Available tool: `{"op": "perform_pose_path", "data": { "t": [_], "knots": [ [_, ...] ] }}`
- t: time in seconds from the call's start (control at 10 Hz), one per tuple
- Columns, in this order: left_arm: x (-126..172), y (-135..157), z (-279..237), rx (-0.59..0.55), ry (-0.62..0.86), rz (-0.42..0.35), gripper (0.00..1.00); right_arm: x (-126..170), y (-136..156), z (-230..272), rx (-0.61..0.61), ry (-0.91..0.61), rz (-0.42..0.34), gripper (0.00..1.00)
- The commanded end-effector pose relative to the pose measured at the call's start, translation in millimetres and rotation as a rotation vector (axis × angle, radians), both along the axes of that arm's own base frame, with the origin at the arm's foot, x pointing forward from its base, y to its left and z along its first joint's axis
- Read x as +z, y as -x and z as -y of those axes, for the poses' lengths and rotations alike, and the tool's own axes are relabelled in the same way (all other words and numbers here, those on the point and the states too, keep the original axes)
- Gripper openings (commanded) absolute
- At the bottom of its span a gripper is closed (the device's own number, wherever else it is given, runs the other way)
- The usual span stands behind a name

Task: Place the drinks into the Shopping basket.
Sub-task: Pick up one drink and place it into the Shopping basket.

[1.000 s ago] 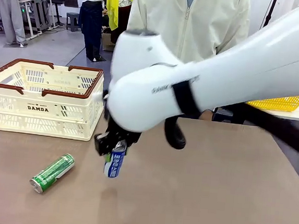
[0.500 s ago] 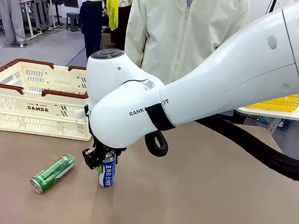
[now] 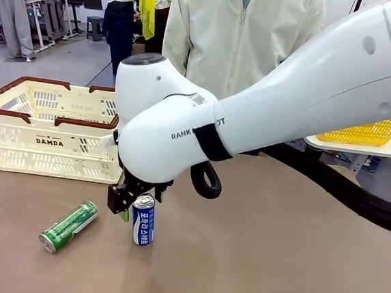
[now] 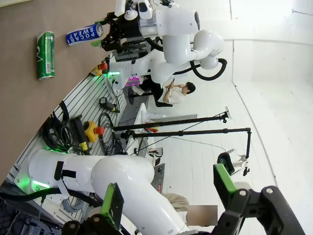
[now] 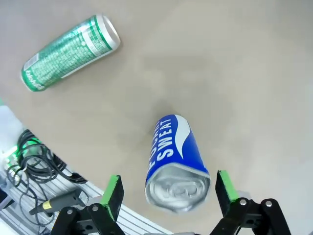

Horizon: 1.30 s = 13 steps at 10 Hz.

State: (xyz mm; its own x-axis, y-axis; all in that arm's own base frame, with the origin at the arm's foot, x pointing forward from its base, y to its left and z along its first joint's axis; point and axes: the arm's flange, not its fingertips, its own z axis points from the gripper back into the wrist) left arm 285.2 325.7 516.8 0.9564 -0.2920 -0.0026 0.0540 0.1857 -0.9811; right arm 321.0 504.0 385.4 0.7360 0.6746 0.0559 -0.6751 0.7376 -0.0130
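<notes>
The right gripper (image 5: 168, 190) is wide apart around the blue can (image 3: 144, 219), which stands on the worktop (image 3: 275, 249). The green can (image 3: 69, 226) lies to its left, near the Shopping basket (image 3: 52, 141). The left gripper (image 4: 167, 182) is apart too. The cans look light, smooth and easy to dent, so squeeze the round middle gently.

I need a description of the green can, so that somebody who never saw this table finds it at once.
Find the large cream Shopping basket with the brown rim at the far left of the table. In front of it lies the green can. Its neighbour, the blue-and-white can, stands upright; this one is slim, green and lies on its side.
</notes>
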Motion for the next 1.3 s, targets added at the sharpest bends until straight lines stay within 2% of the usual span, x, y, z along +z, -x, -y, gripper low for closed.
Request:
{"op": "perform_pose_path", "data": {
  "t": [0.0, 0.1, 0.2, 0.3, 0.4, 0.5, 0.6, 0.7, 0.8, 1.0, 1.2],
  "knots": [
    [1.6, 1.1, 1.0, 0.000, -0.014, -0.004, 1.00, 47.5, 3.0, 27.1, -0.034, -0.047, -0.025, 1.00],
    [1.6, 1.1, 1.0, 0.000, -0.014, -0.004, 1.00, 80.4, 4.9, 56.2, -0.085, -0.069, -0.061, 1.00],
    [1.6, 1.1, 1.0, 0.000, -0.014, -0.004, 1.00, 126.3, 9.5, 114.4, -0.149, -0.169, -0.123, 1.00],
    [1.6, 1.1, 1.0, 0.000, -0.014, -0.004, 1.00, 152.0, 10.4, 182.6, -0.222, -0.260, -0.211, 1.00],
    [1.6, 1.1, 1.0, 0.000, -0.014, -0.004, 1.00, 162.8, 8.9, 258.3, -0.313, -0.360, -0.272, 1.00],
    [1.6, 1.1, 1.0, 0.000, -0.014, -0.004, 1.00, 157.6, 8.7, 334.0, -0.452, -0.453, -0.337, 1.00],
    [1.6, 1.1, 1.0, 0.000, -0.014, -0.004, 1.00, 142.4, 11.4, 412.2, -0.556, -0.600, -0.443, 1.00],
    [1.6, 1.1, 1.0, 0.000, -0.014, -0.004, 1.00, 122.5, 17.4, 472.1, -0.593, -0.763, -0.525, 1.00],
    [1.6, 1.1, 1.0, 0.000, -0.014, -0.004, 1.00, 94.5, 26.3, 525.9, -0.681, -0.919, -0.563, 1.00],
    [1.6, 1.1, 1.0, 0.000, -0.014, -0.004, 1.00, 37.9, 53.1, 594.0, -0.704, -1.257, -0.563, 1.00],
    [1.6, 1.1, 1.0, 0.000, -0.014, -0.004, 1.00, -8.4, 74.7, 625.0, -0.630, -1.505, -0.527, 1.00]
  ]
}}
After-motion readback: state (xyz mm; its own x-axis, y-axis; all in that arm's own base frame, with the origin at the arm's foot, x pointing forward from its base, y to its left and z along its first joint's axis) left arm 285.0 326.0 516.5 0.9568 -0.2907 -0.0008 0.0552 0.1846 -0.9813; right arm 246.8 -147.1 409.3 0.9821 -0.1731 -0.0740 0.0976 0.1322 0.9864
